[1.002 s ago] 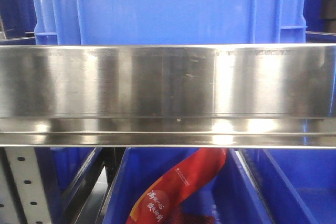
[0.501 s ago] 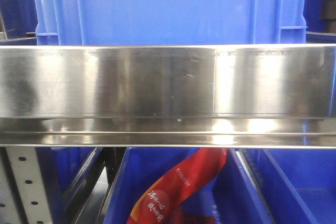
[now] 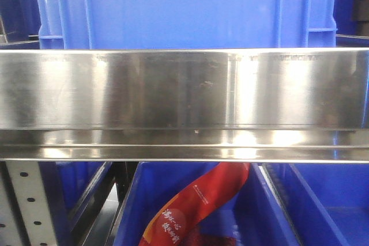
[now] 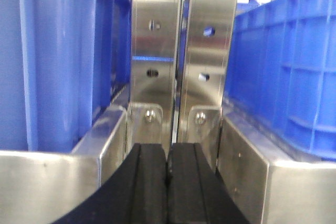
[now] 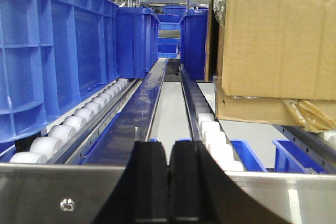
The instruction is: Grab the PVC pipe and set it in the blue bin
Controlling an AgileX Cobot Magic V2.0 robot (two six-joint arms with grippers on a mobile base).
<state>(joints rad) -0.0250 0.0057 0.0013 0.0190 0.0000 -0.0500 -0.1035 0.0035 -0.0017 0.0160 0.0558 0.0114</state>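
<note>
No PVC pipe shows in any view. A large blue bin (image 3: 184, 7) stands on the steel shelf rail (image 3: 184, 90) in the front view; neither gripper appears there. In the left wrist view my left gripper (image 4: 167, 153) is shut and empty, its black fingers pressed together, pointing at the steel uprights (image 4: 184, 51) between two blue bins (image 4: 58, 56) (image 4: 286, 61). In the right wrist view my right gripper (image 5: 169, 150) is shut and empty, pointing down a roller lane between blue bins (image 5: 52, 45) and a cardboard box (image 5: 278, 40).
Below the shelf rail, a lower blue bin (image 3: 190, 205) holds a red packet (image 3: 193, 205). White rollers (image 5: 79, 121) line the rack lanes. Small blue bins (image 5: 294, 156) sit low at the right. A steel front rail (image 5: 63, 192) crosses just under the right gripper.
</note>
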